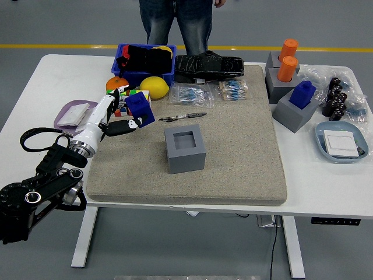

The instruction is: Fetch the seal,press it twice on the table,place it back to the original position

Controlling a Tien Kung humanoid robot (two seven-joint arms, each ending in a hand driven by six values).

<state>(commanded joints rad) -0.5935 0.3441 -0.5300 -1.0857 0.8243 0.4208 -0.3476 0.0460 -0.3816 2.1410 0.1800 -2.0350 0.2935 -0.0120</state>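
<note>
My left hand (123,116) comes in from the lower left and is shut on a blue block-shaped seal (141,109). It holds the seal lifted above the left part of the beige mat (233,169), in front of the colour cubes. A grey holder (185,149) with an empty square socket stands on the mat's middle, to the right of the seal. The right arm is out of view.
Colour cubes (121,95), an orange (115,82), a lemon (154,86) and a blue bin (166,74) lie behind the hand. A pen (182,117) lies beyond the holder. A purple plate (65,111) is at left. Grey holders with orange cylinders (286,69) and another blue seal (302,93) stand at right. A person stands at the far side.
</note>
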